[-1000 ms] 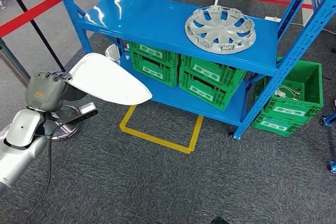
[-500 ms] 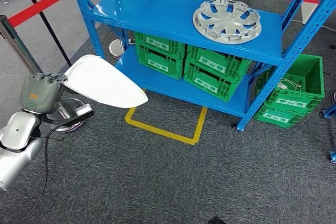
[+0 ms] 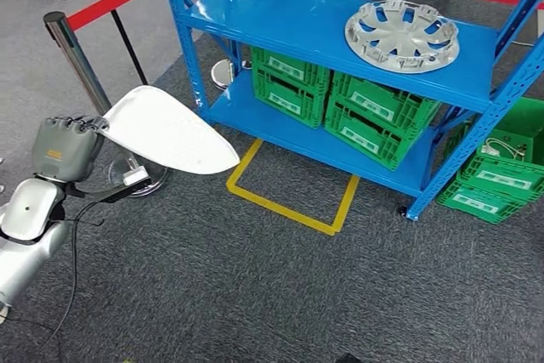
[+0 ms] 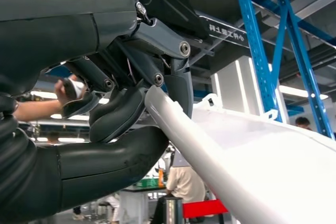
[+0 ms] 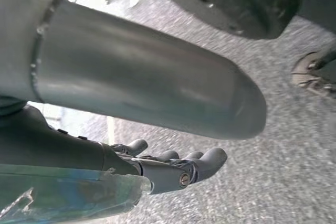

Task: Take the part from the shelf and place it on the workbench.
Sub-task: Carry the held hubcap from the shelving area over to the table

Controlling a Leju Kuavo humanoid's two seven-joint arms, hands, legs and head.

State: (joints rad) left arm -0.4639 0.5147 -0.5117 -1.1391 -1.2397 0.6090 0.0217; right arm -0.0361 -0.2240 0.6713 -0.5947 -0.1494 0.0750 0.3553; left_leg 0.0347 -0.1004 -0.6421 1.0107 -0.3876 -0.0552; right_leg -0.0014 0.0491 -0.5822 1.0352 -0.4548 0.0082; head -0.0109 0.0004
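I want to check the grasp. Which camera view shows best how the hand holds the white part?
The left wrist view: the left hand grips the white part at its rim. The head view shows the whole part but hides the fingers.

The part point(image 3: 168, 129) is a smooth white shell, kinda teardrop shaped, wide and rounded at one end and tapering to a blunt tip at the other; it's held up off the grey carpet, lying roughly flat, tip aimed toward the blue shelf point(image 3: 333, 27); up close point(image 4: 253, 166) its rolled edge sits pinched in the left hand point(image 3: 64, 149)
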